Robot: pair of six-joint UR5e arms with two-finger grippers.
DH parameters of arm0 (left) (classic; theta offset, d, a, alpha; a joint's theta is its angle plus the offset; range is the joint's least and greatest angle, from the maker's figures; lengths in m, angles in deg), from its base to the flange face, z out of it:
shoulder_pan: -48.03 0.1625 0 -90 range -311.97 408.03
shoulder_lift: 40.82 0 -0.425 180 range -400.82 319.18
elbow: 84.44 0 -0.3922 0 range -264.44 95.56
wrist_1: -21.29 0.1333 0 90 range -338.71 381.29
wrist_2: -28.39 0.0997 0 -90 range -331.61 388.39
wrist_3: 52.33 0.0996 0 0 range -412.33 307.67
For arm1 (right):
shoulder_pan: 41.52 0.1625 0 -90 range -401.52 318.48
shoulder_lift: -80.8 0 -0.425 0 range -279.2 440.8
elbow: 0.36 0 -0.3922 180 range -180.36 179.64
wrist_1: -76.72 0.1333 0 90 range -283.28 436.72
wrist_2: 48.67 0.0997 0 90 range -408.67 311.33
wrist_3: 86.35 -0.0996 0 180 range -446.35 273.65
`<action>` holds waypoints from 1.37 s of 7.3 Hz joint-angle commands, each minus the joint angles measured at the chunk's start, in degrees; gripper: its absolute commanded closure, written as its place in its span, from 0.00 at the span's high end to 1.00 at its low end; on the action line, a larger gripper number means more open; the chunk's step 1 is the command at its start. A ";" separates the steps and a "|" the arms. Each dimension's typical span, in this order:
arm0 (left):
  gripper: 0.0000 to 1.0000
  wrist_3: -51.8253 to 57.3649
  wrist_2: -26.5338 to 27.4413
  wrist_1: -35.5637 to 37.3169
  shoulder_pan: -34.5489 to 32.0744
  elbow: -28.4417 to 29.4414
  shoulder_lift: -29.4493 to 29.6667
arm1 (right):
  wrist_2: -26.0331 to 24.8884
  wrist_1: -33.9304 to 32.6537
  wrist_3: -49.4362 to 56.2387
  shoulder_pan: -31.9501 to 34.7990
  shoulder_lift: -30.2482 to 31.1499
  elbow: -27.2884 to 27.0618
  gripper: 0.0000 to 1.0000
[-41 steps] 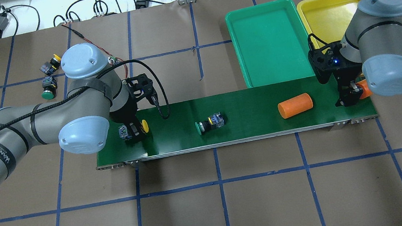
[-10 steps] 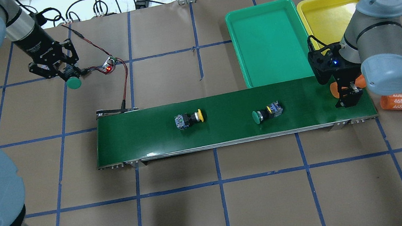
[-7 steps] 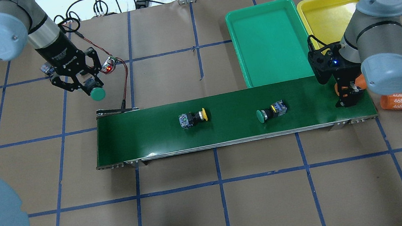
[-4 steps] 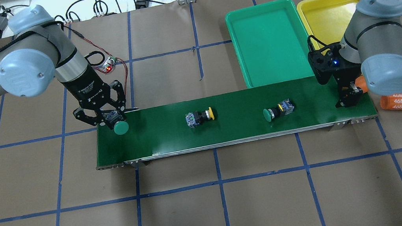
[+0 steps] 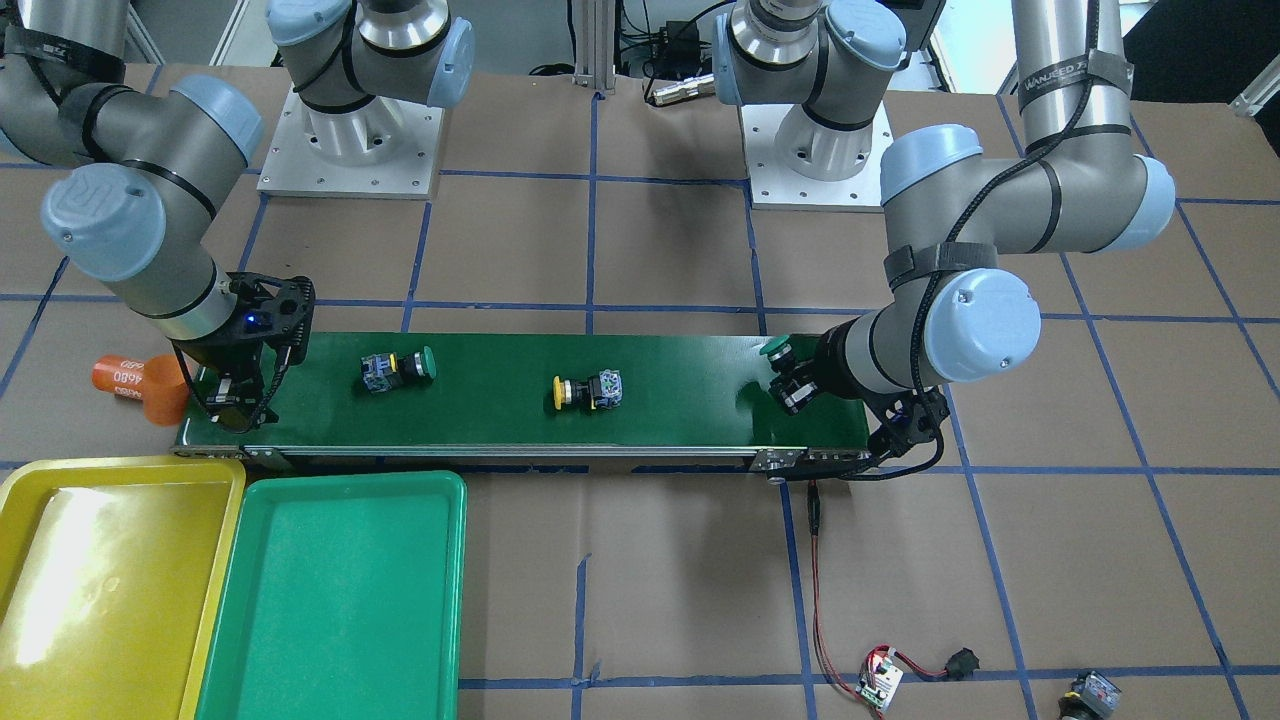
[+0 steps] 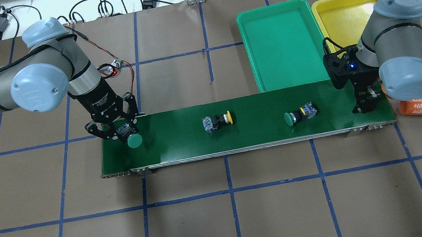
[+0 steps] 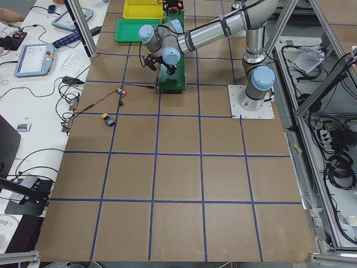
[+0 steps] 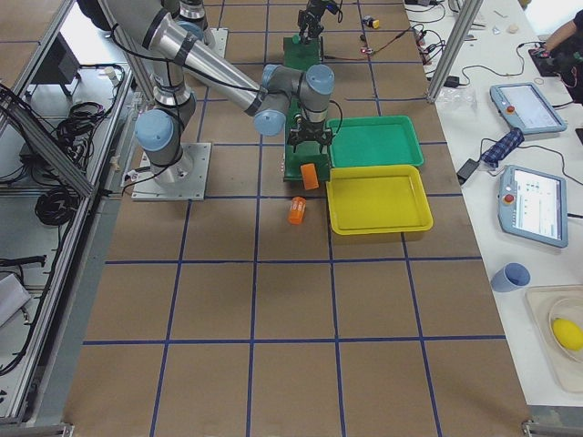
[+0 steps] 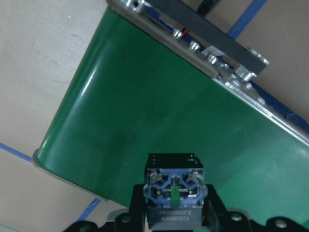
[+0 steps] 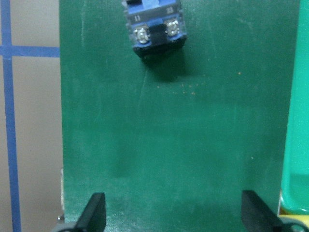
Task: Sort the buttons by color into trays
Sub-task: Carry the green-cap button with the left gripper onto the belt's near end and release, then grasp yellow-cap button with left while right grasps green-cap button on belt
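Note:
My left gripper (image 6: 124, 134) is shut on a green-capped button (image 6: 135, 140) and holds it just over the left end of the conveyor belt (image 6: 247, 134); the left wrist view shows its contact block (image 9: 174, 195) between the fingers. A yellow-capped button (image 6: 217, 121) and a second green-capped button (image 6: 298, 114) lie on the belt. My right gripper (image 6: 366, 105) is open and empty over the belt's right end, with its fingers (image 10: 96, 212) wide apart. The green tray (image 6: 289, 81) and the yellow tray (image 6: 345, 10) are behind the belt. Another button (image 5: 1085, 695) lies on the table.
An orange cylinder marked 4680 (image 6: 418, 106) lies on the table off the belt's right end, and a second one (image 5: 165, 395) is beside my right gripper. A small circuit board with red wires (image 6: 115, 68) lies behind my left arm.
My left arm carried the green button from the far left of the table to the belt's left end. The two buttons on the belt drifted right. The right arm stayed put.

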 commanded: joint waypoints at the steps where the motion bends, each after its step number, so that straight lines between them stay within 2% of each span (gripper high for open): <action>1: 0.30 -10.05 0.07 0.62 -1.73 0.05 0.12 | 0.01 0.00 0.15 0.04 0.01 -0.01 1.00; 2: 0.33 -14.53 0.07 1.32 -2.09 -0.12 0.38 | 0.02 0.00 0.41 0.04 -0.08 -0.01 1.00; 3: 0.44 -14.84 0.15 1.41 -2.09 -0.03 0.55 | 0.54 0.00 0.59 0.04 -0.17 0.08 1.00; 4: 0.67 -14.58 0.33 1.93 -2.09 -0.03 0.56 | 0.63 0.00 0.24 0.04 -0.25 -0.27 1.00; 7: 1.00 -13.53 0.24 6.75 -1.49 1.11 -0.14 | 0.81 0.00 0.33 0.04 -0.26 -0.18 1.00; 8: 1.00 -10.13 0.68 9.99 -0.09 1.55 0.20 | 0.81 0.09 0.15 0.22 -0.26 -0.36 1.00; 9: 1.00 -0.35 0.86 13.24 3.67 3.12 1.16 | 0.55 0.00 -0.02 1.00 -0.34 -0.27 1.00; 10: 1.00 14.45 2.16 13.45 9.36 4.96 2.04 | 0.54 0.00 -0.11 1.18 -0.26 -0.27 1.00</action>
